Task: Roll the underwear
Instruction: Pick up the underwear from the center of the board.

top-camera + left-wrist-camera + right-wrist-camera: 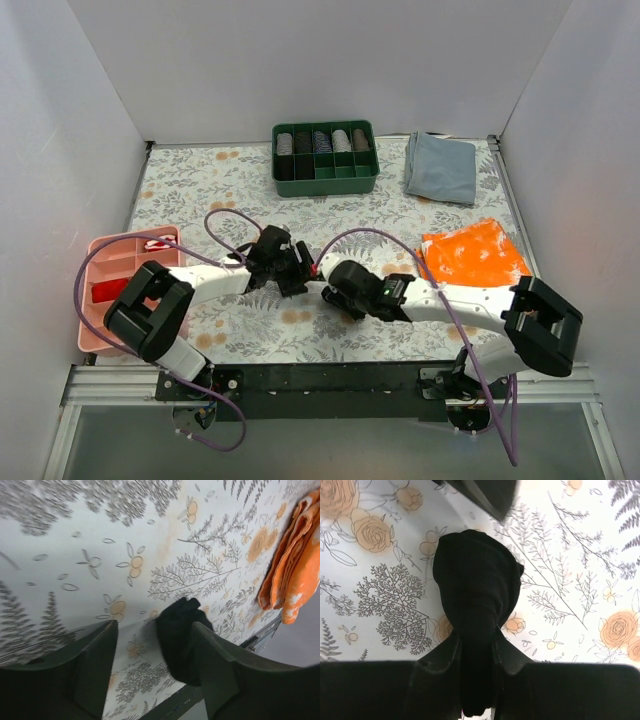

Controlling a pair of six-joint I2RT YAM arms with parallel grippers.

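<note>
Underwear: a black bundle (477,585) bunched into a thick, roughly rolled lump. It lies on the table between the two grippers, near the middle of the front half.

Right gripper (477,647): its two fingers (442,657) are pressed in on the narrow near end of the bundle. The fabric is pinched between them, and the wider end spreads out on the table beyond the tips.

Left gripper (155,630): jaws spread wide. The dark bundle (177,635) sits in the gap, close against one finger (220,665) and clear of the other. Whether that finger actually touches the fabric is hard to tell, since the cloth runs partly behind it.

Arms: in the overhead view both reach inward and meet tip to tip (black fabric and black grippers merge there).

Table (200,190): covered in a white sheet printed with grey leaves and orange flowers.

Orange cloth (472,252): flat on the right side of the table, well apart from the bundle.

Grey-blue cloth (440,167): folded, at the far right.

Green tray (327,186): at the far middle, with rolled items in its back row of compartments.

Pink tray (95,245): at the left edge, beside the left arm.
</note>
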